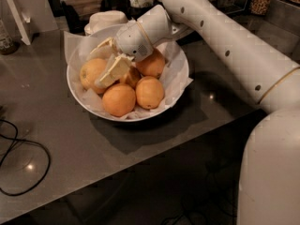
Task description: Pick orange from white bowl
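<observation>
The white bowl, lined with crinkled white paper, stands on the grey table and holds several oranges. The orange, the largest and palest one, lies at the bowl's left side. My gripper reaches into the bowl from the upper right. One finger lies along the back of this orange and the other along its front right side, open around it. The orange still rests in the bowl. Part of it is hidden behind the front finger.
Smaller, deeper-orange oranges lie in the bowl, at the front, front right and back right. A small white lidded dish stands just behind the bowl. A black cable loops on the table at the left. Jars stand at the back right.
</observation>
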### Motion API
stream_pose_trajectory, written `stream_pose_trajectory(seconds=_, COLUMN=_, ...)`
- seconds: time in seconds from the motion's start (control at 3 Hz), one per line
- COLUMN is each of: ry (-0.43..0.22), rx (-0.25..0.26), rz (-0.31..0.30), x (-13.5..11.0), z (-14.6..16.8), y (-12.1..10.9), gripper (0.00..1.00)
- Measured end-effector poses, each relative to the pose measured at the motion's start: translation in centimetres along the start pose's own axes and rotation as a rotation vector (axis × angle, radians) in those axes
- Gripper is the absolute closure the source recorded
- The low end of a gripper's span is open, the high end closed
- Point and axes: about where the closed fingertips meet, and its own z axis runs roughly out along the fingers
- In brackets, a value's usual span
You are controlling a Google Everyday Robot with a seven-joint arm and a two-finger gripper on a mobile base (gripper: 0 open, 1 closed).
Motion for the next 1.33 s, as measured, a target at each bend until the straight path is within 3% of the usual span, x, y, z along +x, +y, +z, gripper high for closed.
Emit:
stream_pose_trajectory(seconds=0.33, ry=-0.001, rx=-0.007, rz=0.008, x=0.0, z=0.4, y=0.0, gripper=0.44)
stream_pose_trajectory(seconds=0.67, ry=0.0, rx=-0.016, rz=0.019, x=0.1, z=0.8, y=0.0, gripper=0.3)
stream_pose_trajectory(seconds=1.33, ry=0.006, rx=-0.04, rz=0.054, x=0.6, z=1.9, y=0.1, gripper=0.3)
